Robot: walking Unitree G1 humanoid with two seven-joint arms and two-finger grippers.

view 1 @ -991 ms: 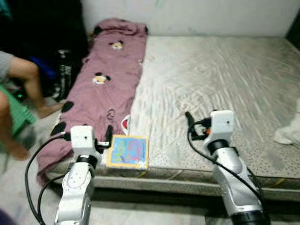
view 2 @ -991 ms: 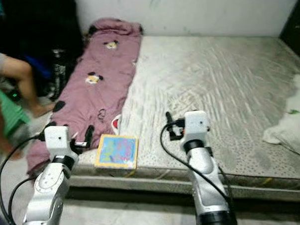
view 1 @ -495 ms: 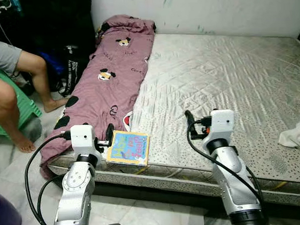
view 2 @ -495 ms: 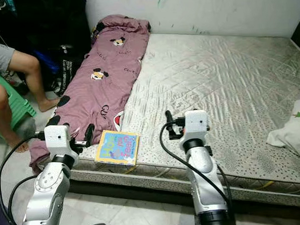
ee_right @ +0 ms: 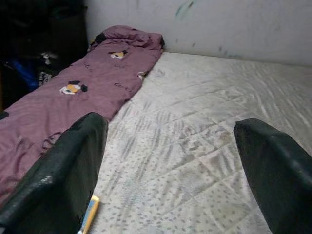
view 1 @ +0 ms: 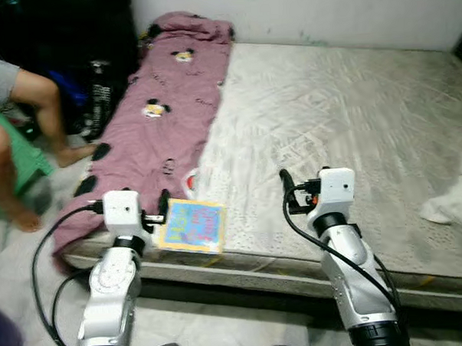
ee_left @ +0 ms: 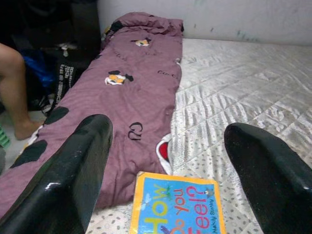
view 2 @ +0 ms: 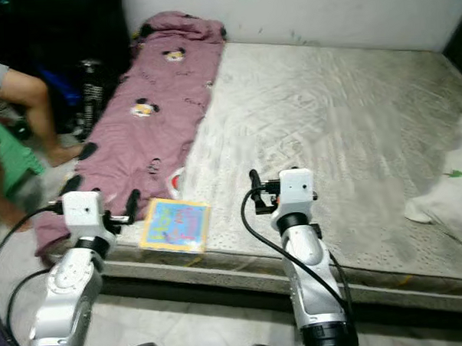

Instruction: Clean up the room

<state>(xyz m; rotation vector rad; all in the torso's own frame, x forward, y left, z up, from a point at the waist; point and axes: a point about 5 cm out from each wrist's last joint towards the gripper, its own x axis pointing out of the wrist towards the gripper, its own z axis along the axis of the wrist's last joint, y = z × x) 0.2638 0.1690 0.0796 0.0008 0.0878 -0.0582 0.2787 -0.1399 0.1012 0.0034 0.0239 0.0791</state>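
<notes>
Book (view 1: 193, 224) lay at mattress (view 1: 352, 129) edge; left gripper (ee_left: 170, 170) lined up, fingers wide, empty. Right gripper (ee_right: 168, 165) likewise wide. Next: reach, close.

Book (view 1: 192, 225) on mattress (view 1: 344, 130) front edge, blanket (view 1: 156, 123) along its left side, person (view 1: 15, 144) seated further left.

Head pair: we look forward and down from above the bed (view 1: 351, 106), both silver arms rising from 6 o'clock.
Left wrist: we sit low, close to the bed's near edge, sighting along two black fingers (ee_left: 63, 180) toward the wall, the book (ee_left: 176, 204) close below.
Right wrist: equally low, facing the same wall.
Shared ground: all views take in the purple blanket (view 2: 148, 108) at 10 o'clock and the grey mattress.
</notes>
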